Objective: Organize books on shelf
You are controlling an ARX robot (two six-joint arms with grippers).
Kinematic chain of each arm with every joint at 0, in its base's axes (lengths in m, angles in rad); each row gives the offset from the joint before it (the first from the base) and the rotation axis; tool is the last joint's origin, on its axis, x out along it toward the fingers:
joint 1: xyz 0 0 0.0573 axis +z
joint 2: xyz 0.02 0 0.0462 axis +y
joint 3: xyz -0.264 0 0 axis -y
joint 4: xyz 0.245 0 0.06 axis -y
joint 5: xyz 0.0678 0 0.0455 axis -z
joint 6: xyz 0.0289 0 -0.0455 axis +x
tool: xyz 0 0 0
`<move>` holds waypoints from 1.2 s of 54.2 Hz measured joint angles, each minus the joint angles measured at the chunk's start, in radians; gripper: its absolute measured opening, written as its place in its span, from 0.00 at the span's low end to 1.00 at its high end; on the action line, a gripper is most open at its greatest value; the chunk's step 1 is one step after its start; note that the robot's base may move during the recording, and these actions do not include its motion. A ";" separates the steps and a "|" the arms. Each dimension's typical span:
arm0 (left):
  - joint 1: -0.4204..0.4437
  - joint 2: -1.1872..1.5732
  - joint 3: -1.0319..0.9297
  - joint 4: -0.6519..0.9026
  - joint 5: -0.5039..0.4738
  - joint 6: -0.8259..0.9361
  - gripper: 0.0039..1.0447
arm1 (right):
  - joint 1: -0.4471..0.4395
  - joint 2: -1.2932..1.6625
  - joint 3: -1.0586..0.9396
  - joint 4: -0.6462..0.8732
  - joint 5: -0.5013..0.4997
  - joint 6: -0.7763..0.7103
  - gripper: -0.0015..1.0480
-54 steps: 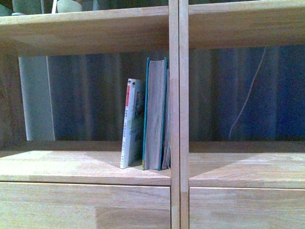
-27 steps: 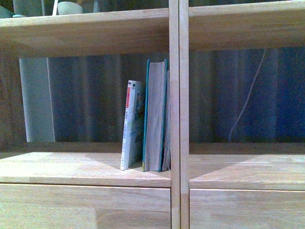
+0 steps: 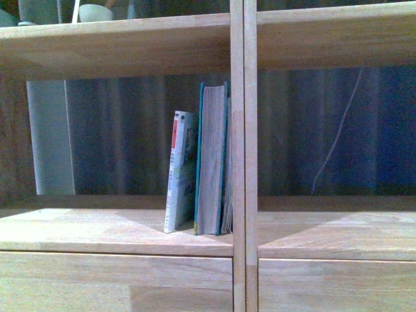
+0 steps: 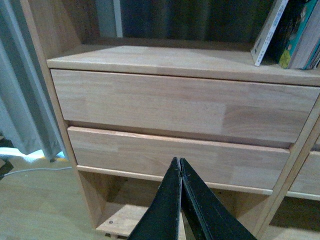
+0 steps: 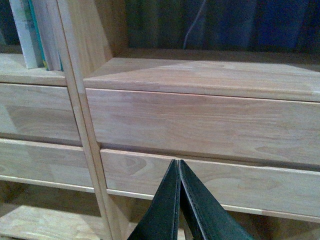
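Neither claw shows in the front view, where the white paperback leans on the upright teal book against the shelf divider. Left gripper is pinched together, empty, below the drawer fronts; right gripper likewise, so I'd straighten the paperback gently

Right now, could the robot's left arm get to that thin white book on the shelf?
Probably yes. The left gripper is shut, empty and low before the drawer fronts; the white paperback stands above, its left side open, with bare shelf board beside it. Only the teal book crowds its other side.
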 joint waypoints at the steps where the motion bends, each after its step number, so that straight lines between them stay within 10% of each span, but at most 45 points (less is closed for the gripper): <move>1: 0.000 -0.005 0.000 -0.002 0.000 0.000 0.02 | 0.000 0.000 0.000 0.000 0.000 0.000 0.03; 23: 0.000 -0.012 0.000 -0.007 0.000 -0.002 0.04 | 0.000 0.000 0.000 0.000 0.000 -0.001 0.04; 50: 0.000 -0.012 0.000 -0.007 0.000 -0.001 0.92 | 0.000 0.000 0.000 0.000 0.000 -0.001 0.88; 65: 0.000 -0.012 0.000 -0.007 0.000 0.000 0.93 | 0.000 0.000 0.000 0.000 0.000 -0.001 0.93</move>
